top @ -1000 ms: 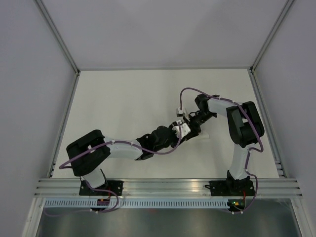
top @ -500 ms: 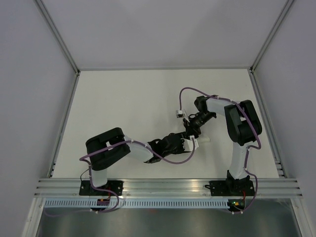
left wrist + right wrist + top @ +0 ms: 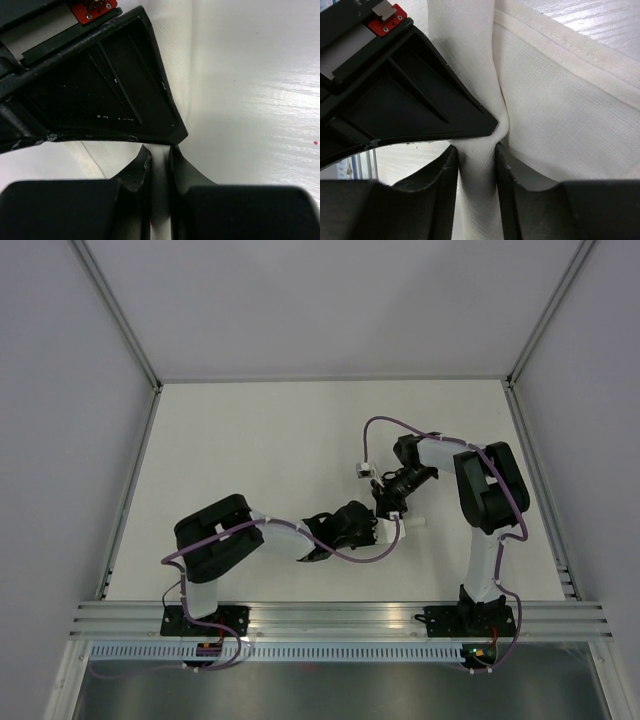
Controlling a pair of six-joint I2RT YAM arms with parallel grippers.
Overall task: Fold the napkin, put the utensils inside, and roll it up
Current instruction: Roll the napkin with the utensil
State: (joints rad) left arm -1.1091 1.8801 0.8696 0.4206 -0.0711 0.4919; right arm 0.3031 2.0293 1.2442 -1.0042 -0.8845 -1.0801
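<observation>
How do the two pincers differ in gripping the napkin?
The left pincer is nearly shut, only a thin sliver of napkin inside; the right pincer stands wider, around a thick fold. The left pincer reaches in from the near left, the right pincer from the far right. Both grip the same napkin.

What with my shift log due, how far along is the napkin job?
Done, apparently: the napkin is no flat square; only a slim white bundle shows from above. In hand: the right gripper and left gripper both pinch its cloth. Left: finishing the roll, letting go. No utensil shows; whether one is inside cannot be told.
</observation>
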